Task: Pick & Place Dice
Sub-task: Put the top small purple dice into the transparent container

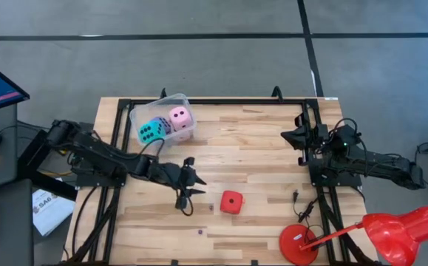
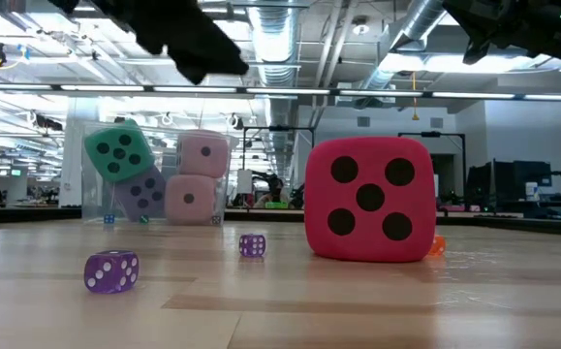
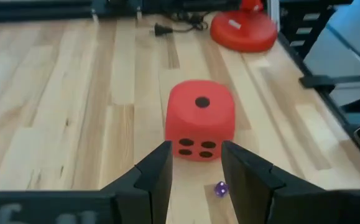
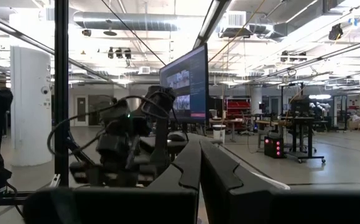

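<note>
Red die (image 1: pixel 232 202) sat on the wooden table (image 1: pixel 273 148), just ahead of the left gripper (image 1: pixel 196 185), whose parted fingers held nothing. Right gripper (image 1: pixel 296 137) waited closed and empty, well apart at the table's edge.

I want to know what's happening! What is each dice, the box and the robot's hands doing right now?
Red foam dice: on the wooden table, loose.
Clear plastic tub: upright, holding dice.
Cyan dice: in tub.
Pale pink dice: in tub.
Left gripper: jaws open, empty, facing red dice.
Right gripper: jaws shut, empty, parked.
</note>
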Controlling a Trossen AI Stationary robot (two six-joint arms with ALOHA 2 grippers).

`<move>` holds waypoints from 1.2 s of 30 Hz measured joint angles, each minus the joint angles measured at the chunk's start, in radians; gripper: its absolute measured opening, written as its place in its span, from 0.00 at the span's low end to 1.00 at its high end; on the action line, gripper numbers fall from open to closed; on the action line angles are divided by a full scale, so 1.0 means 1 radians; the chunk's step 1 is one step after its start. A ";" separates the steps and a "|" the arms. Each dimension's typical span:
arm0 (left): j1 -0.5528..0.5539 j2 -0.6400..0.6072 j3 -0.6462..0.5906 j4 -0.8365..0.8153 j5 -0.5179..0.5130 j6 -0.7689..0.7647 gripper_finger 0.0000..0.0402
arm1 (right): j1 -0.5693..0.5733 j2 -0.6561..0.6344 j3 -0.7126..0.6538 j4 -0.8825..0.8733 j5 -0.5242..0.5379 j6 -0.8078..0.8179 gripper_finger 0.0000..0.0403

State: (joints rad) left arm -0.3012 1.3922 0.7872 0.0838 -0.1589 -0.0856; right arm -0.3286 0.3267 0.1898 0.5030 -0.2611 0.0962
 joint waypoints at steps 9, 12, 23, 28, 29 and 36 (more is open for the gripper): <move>0.000 0.123 0.000 0.014 0.000 0.000 0.32 | 0.000 0.000 0.000 -0.001 0.000 0.000 0.00; 0.000 0.156 0.000 0.011 0.000 0.000 0.32 | 0.000 0.000 0.000 -0.001 0.000 0.000 0.00; 0.000 0.171 0.000 0.017 -0.002 0.000 0.35 | 0.000 0.000 0.000 -0.001 0.000 0.000 0.00; 0.014 0.170 0.000 0.016 -0.004 0.000 0.45 | 0.000 0.000 0.000 -0.001 0.000 0.000 0.00; 0.016 0.170 0.000 0.015 -0.006 0.000 0.48 | 0.000 0.000 0.000 -0.001 0.000 0.000 0.00; 0.021 0.170 0.000 0.020 -0.006 0.000 0.67 | 0.000 0.000 0.000 -0.001 0.000 0.000 0.00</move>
State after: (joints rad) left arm -0.2802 1.5627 0.7872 0.1034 -0.1646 -0.0857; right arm -0.3283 0.3271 0.1898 0.5018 -0.2611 0.0959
